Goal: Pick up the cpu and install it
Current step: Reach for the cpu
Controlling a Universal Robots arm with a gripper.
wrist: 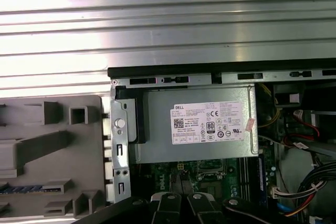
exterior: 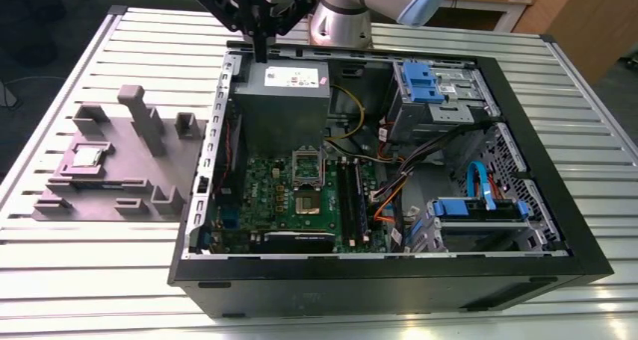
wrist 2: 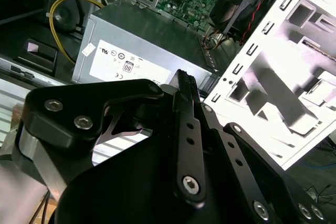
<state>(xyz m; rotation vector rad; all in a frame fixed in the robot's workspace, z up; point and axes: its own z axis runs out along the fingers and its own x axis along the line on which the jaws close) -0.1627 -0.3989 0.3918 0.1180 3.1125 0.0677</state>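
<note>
- The cpu lies flat in a recess of the grey fixture tray, well apart from the end effector, toward the exterior view's left.
- The end effector points straight down, fingers pressed together on nothing, hovering just above the rear edge of the power supply.
- The arm reaches in from behind the open computer case.
- Case and tray sit on a ribbed metal tabletop.

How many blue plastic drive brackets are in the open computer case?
2: one blue plastic drive bracket in the far bay, another in the near bay, both at the exterior view's right. Others may be hidden.
</note>
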